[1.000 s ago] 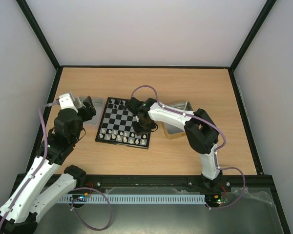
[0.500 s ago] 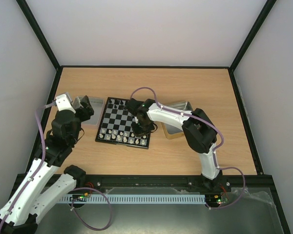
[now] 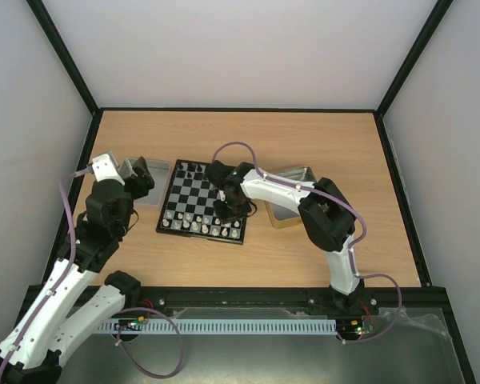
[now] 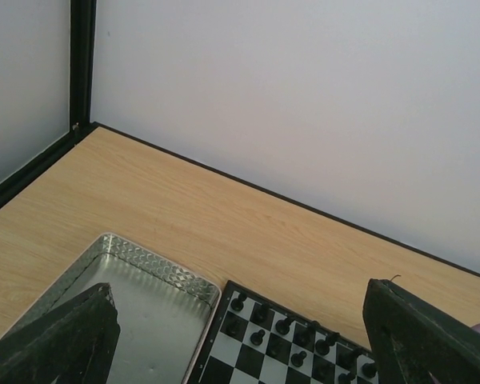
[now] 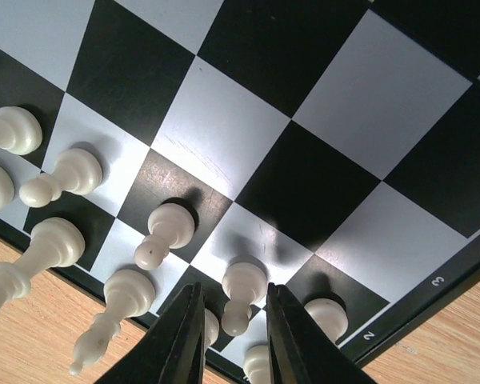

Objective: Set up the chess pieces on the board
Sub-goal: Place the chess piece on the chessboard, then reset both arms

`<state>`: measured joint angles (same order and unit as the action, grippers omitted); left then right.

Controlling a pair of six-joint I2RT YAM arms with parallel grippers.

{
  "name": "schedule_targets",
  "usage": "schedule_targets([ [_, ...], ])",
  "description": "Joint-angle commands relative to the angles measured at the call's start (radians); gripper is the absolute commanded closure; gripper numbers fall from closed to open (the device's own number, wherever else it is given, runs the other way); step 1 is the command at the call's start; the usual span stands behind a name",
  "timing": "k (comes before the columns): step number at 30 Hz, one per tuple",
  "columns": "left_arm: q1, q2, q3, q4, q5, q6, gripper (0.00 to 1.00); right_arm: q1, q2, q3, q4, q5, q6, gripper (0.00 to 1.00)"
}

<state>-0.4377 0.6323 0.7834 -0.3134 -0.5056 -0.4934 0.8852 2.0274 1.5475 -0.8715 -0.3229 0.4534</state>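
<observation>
Lower centre, wrist view: the right claw (image 5: 234, 300) stands narrowly parted astride a white pawn (image 5: 242, 282), apparently to leave it upright by the board's (image 5: 320, 104) near edge. Farther left, the left claw (image 4: 238, 290) hangs wide and empty above the tray (image 4: 136, 264), presumably kept clear.

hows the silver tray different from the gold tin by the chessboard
The silver tray lies left of the board, while the gold tin lies right of it. The tray is plain grey with a patterned rim; the tin has gold sides. The tray looks shallow and the tin looks deeper. Both are squarish metal containers resting on the table.
</observation>
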Motion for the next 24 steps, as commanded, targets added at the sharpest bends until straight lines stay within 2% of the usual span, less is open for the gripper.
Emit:
schedule_targets([
  [1,0.005,0.010,-0.012,0.011,-0.005,0.001,0.14,0.007,-0.028,0.028,0.018,0.015,0.018,0.77],
  [3,0.005,0.017,-0.009,0.011,0.014,0.002,0.13,0.006,-0.064,0.028,0.041,0.036,0.035,0.73],
  [7,0.005,0.029,0.009,0.004,0.089,0.011,0.01,0.003,-0.176,-0.014,0.159,0.117,0.102,0.63],
  [14,0.005,0.037,0.049,-0.082,0.163,-0.001,0.01,-0.011,-0.478,-0.287,0.402,0.401,0.232,0.46],
  [18,0.005,0.013,0.075,-0.140,0.205,0.000,0.01,-0.025,-0.704,-0.462,0.471,0.608,0.235,0.24],
  [24,0.005,-0.075,0.118,-0.196,0.223,0.026,0.01,-0.038,-1.081,-0.665,0.498,0.874,0.191,0.03],
])
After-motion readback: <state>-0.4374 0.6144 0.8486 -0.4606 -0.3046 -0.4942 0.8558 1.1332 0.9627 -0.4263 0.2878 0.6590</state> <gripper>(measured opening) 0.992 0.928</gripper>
